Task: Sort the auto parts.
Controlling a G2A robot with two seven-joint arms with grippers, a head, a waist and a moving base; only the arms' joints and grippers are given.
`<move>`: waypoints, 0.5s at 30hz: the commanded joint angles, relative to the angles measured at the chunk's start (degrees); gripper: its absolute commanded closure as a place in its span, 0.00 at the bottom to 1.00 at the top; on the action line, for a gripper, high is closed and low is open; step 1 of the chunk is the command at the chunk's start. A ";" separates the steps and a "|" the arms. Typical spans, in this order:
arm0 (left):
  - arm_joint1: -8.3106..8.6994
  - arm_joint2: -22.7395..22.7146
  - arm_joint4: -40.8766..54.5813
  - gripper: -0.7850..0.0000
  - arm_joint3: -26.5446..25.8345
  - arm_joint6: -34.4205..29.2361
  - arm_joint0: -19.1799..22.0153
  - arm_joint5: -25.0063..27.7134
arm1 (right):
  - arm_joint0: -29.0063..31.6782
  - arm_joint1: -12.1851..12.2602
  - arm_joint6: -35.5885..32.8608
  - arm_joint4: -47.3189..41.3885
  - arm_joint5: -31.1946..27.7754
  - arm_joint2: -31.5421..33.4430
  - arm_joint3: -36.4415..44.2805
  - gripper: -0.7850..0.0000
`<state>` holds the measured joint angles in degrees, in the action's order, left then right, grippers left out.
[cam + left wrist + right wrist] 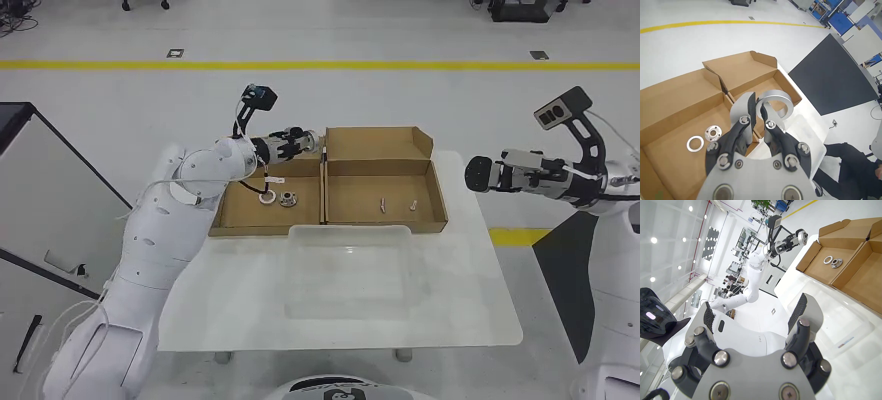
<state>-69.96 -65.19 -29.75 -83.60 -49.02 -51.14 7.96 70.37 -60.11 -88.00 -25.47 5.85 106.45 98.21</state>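
2 boxes sit side by side at the far edge of the table (470, 300), with a clear tray (350, 231) just in front of them. The left gripper (757, 103) is clamped on a thick metal ring (772, 93), held in the air over the far wall of the left box (245, 218), near where the boxes meet. On that box's floor a washer (689, 144) and a flange (709, 134) lie just beside each other. 2 small pins (383, 206) lie in the right box (355, 205). The right gripper (755, 301) hangs by the table's right edge, jaws wide apart.

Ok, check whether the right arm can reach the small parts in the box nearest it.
Probably yes: the right gripper is open near that open-topped box, and nothing covers the small parts.
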 commanded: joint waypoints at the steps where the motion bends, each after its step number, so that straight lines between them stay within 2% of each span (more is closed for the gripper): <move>1: 0.00 -0.01 -0.01 1.00 -0.03 0.04 -0.01 0.07 | 0.00 0.00 0.00 0.00 0.00 0.00 0.00 0.00; 8: 0.03 0.32 -0.79 1.00 0.27 -0.01 -0.31 -0.39 | 0.00 0.00 0.00 0.00 0.00 0.00 0.00 0.00; 15: -0.95 6.52 -13.30 1.00 8.00 -4.43 4.81 -14.50 | 0.00 0.00 0.00 0.00 0.00 0.00 0.00 0.00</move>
<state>-70.71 -59.64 -41.59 -76.80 -53.22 -47.04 -4.53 70.37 -60.11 -88.00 -25.47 5.85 106.45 98.21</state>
